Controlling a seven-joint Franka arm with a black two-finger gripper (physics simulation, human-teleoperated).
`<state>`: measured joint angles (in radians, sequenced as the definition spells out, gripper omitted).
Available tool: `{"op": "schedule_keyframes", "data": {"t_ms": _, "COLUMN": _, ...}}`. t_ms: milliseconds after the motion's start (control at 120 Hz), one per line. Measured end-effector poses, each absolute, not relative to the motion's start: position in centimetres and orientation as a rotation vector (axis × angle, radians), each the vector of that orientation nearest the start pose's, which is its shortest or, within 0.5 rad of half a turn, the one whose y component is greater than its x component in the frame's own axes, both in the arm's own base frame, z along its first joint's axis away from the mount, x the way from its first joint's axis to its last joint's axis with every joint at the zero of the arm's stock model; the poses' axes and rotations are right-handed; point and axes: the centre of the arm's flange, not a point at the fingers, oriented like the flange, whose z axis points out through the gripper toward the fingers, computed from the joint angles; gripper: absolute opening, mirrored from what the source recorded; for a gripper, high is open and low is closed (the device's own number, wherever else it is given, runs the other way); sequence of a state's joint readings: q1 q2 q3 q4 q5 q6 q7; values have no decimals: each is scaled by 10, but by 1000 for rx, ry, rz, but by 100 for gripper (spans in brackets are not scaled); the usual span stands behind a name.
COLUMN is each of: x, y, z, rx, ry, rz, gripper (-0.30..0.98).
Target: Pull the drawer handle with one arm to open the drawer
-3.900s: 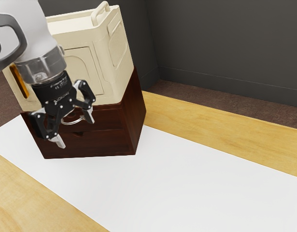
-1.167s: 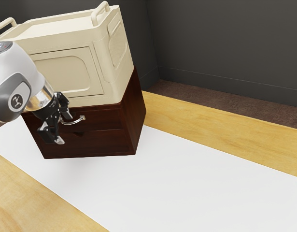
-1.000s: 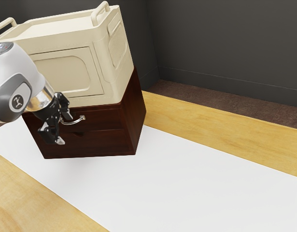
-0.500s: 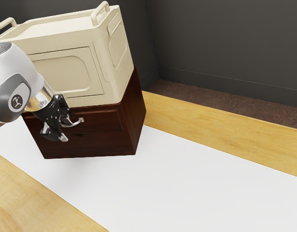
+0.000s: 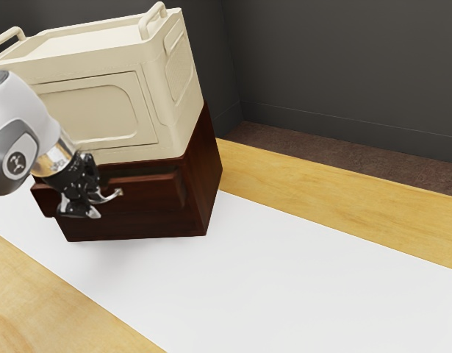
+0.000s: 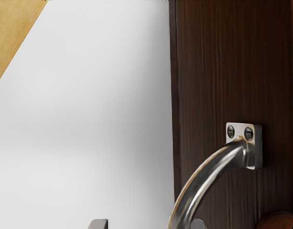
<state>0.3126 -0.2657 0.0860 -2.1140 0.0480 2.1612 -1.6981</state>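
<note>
The dark-brown cabinet (image 5: 148, 217) carries an upper drawer (image 5: 148, 190), which stands partly out from its front. My black gripper (image 5: 98, 200) is at that drawer's curved metal handle (image 5: 117, 193), its fingers closed in around the bar from above and below. The handle's far end sticks out past the fingers toward the exterior view's right. In the wrist view the handle (image 6: 203, 179) curves from its screwed mount on the dark drawer front (image 6: 213, 71) down to my gripper (image 6: 148, 224), whose two tips show. The other end of the handle is hidden.
A cream box (image 5: 112, 110) with raised handles rests on top of the cabinet. A white sheet (image 5: 270, 272) lies on the wooden table (image 5: 343, 180) beneath and around it. Dark walls (image 5: 343, 66) stand behind.
My gripper has come to the handle and its fingers have drawn closer together. Over the last second, hand, handle and upper drawer have moved outward from the cabinet; the drawer was flush before.
</note>
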Motion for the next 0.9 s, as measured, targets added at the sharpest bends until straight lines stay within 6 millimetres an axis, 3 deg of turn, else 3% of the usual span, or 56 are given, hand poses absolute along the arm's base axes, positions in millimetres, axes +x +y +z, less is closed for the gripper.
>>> {"op": "schedule_keyframes", "data": {"t_ms": 608, "x": 439, "y": 190, "z": 557, "rx": 1503, "ry": 2528, "rz": 385, "gripper": 13}}
{"op": "schedule_keyframes", "data": {"t_ms": 900, "x": 438, "y": 187, "z": 554, "rx": 1515, "ry": 2522, "rz": 383, "gripper": 19}}
